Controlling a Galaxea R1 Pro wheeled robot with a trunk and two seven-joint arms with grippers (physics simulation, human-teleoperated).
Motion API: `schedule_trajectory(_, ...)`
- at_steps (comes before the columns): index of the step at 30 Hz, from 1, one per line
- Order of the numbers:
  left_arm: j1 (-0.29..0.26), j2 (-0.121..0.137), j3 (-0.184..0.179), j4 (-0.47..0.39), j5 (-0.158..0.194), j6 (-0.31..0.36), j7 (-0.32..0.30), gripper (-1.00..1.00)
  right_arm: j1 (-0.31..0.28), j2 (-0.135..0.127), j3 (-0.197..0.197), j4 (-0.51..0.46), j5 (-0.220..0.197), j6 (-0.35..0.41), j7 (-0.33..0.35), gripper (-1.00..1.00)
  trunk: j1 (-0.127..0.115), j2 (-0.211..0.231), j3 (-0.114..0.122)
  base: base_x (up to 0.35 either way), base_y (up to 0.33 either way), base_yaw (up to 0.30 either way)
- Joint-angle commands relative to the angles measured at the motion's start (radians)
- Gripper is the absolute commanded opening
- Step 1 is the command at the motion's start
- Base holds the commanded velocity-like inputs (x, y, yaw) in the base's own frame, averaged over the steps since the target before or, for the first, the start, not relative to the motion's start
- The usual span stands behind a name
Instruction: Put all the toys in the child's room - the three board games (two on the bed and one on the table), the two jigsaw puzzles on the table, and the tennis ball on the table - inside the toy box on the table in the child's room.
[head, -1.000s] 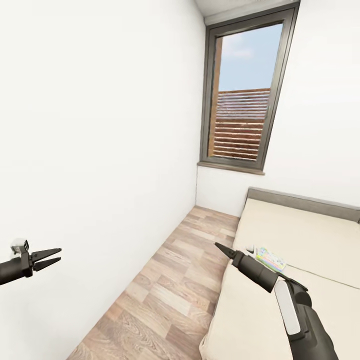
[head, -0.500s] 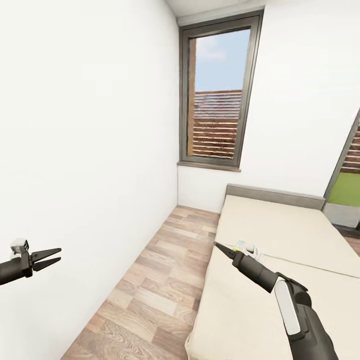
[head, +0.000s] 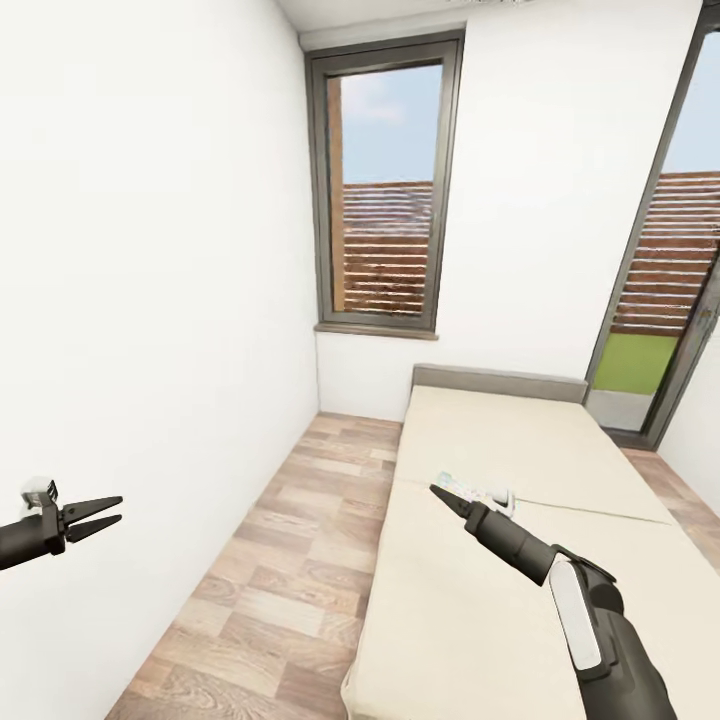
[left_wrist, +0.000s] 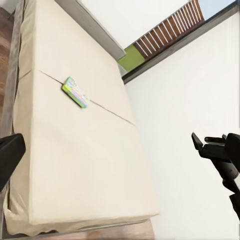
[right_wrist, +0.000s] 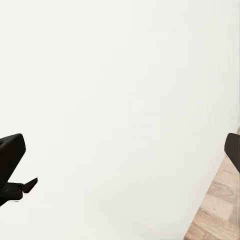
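Though stretched forward over the near half of the long narrow bed with its plain beige mattress (head: 470, 620), carries nothing in the right gripper (head: 440, 495): edge-on and needle-thin from the head view, yet with black fingers (right_wrist: 11, 150) spread to opposite edges of the right wrist view, so wide apart. Much the same with the left gripper (head: 95, 517): held out low and level before the bare white wall (head: 150, 300), tapered fingers parted in a narrow V, empty. Lying flat on the mattress, just beyond the right gripper's tip and close to the crosswise seam: a small flat board game box with a pastel green, yellow and pink cover (head: 458, 485), plainer from the left wrist view (left_wrist: 75, 92), touched by neither gripper. Seemingly beside it in the head view, a small pale thing: part of the right arm's own wrist. Counted: one bed, one board game box, two tall grey-framed windows (head: 383, 200), a strip of wood-plank floor (head: 290, 560) between wall and bed.
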Motion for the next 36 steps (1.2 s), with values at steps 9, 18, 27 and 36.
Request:
schedule_trajectory(9, 0.000, 0.000, 0.000, 0.000, -0.002, 0.011, -0.005, 1.00, -0.001, 0.002, -0.020, 0.001, -0.002, 0.006, 0.002, 1.00, 0.000, -0.001, 0.000, 0.075, 0.028, -0.278)
schedule_trajectory(18, 0.000, -0.001, 0.000, 0.000, -0.002, 0.010, -0.005, 1.00, -0.001, 0.002, -0.022, 0.001, -0.002, 0.006, 0.000, 1.00, 0.000, -0.001, 0.001, 0.102, 0.046, -0.278)
schedule_trajectory(27, 0.000, -0.001, 0.000, 0.000, -0.002, 0.010, -0.005, 1.00, -0.001, 0.002, -0.022, 0.002, -0.002, 0.006, -0.002, 1.00, 0.000, -0.001, 0.003, 0.022, 0.017, -0.277)
schedule_trajectory(36, 0.000, -0.001, 0.000, 0.000, -0.002, 0.011, -0.005, 1.00, -0.001, 0.002, -0.021, 0.001, -0.002, 0.004, -0.004, 1.00, 0.000, -0.001, 0.005, 0.137, 0.177, -0.098)
